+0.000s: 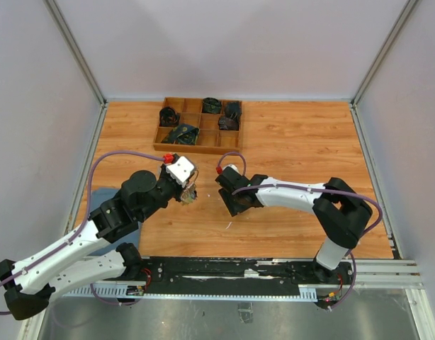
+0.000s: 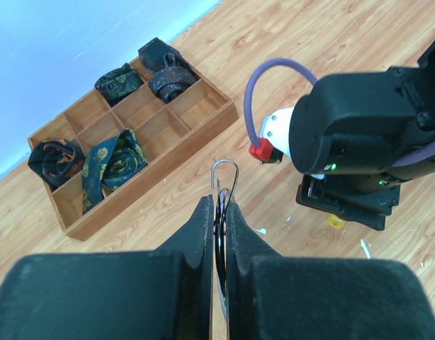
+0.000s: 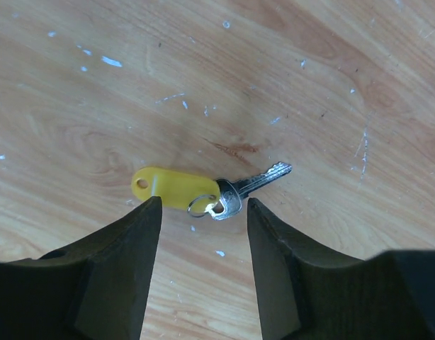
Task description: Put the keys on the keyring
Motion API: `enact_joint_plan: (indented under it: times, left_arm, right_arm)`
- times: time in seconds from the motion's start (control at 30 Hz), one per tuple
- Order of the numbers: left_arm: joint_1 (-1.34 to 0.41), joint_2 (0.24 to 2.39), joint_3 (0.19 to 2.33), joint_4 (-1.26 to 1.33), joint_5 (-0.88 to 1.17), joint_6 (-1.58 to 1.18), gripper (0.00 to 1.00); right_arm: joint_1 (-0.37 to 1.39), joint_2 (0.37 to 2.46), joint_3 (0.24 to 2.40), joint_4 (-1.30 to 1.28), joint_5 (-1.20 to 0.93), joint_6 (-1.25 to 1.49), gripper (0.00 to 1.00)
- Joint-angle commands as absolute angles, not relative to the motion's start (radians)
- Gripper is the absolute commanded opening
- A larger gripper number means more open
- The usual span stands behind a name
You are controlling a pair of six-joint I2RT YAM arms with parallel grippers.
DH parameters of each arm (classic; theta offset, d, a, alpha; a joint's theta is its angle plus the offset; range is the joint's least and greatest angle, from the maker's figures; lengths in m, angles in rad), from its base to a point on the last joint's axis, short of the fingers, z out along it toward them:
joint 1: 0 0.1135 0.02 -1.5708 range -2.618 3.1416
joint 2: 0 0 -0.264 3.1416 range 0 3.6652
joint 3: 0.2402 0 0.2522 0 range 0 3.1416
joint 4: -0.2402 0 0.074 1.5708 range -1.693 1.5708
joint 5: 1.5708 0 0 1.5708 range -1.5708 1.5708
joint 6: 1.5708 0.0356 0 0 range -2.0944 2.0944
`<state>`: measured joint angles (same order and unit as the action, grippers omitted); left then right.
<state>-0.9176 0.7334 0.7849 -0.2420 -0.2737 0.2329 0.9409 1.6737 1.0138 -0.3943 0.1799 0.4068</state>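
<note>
At the centre of the right wrist view, a yellow-tagged key point(image 3: 228, 198) lay flat on the wooden table point(image 3: 309, 85). Its long axis ran left to right, blade tipped toward the upper right. The right gripper point(image 3: 203, 205), clearly the nearer, hung over it with fingers apart, straddling its middle. The left gripper point(image 2: 219, 205) was clamped on the keyring point(image 2: 225, 161).

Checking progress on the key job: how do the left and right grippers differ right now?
The left gripper is shut on the thin wire keyring; the right gripper is open and empty. The left faces the right arm; the right points down at a key with a yellow tag lying on the table. Both are dark two-finger grippers.
</note>
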Motion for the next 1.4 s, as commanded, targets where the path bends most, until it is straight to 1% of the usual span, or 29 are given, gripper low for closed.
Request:
enact_joint_plan:
  times: [0.0,0.2,0.5,0.6,0.8,0.9,1.17,1.23,1.37]
  left_arm:
    - [-0.908,0.711,0.798,-0.216,-0.282,0.225,0.0]
    - [-0.907,0.71,0.793,-0.214,-0.282,0.229,0.0]
    - [-0.907,0.709,0.797,-0.216,-0.273,0.233,0.0]
    - [-0.907,0.709,0.796,-0.216,-0.27,0.234,0.0]
    - [-0.907,0.717,0.804,-0.213,-0.262,0.236,0.01]
    - [-0.908,0.72,0.808,-0.212,-0.261,0.237,0.01]
    - [-0.907,0.73,0.818,-0.212,-0.258,0.238,0.01]
    - [-0.908,0.734,0.82,-0.212,-0.255,0.237,0.01]
    - [-0.907,0.741,0.821,-0.207,-0.249,0.235,0.01]
  right_arm:
    - [0.959,1.717,1.046,-0.462,0.25,0.43,0.5]
    - [0.959,1.752,1.048,-0.463,0.222,0.427,0.42]
    - [0.956,1.737,1.02,-0.468,0.221,0.43,0.1]
    - [0.953,1.71,1.004,-0.46,0.22,0.418,0.01]
    - [0.946,1.627,0.98,-0.423,0.169,0.362,0.01]
    - [0.928,1.573,0.969,-0.402,0.091,0.343,0.01]
    - [0.831,1.483,0.908,-0.261,-0.296,0.372,0.01]
    - [0.796,1.465,0.878,-0.216,-0.381,0.404,0.01]
    - [0.698,1.454,0.782,-0.061,-0.637,0.515,0.01]
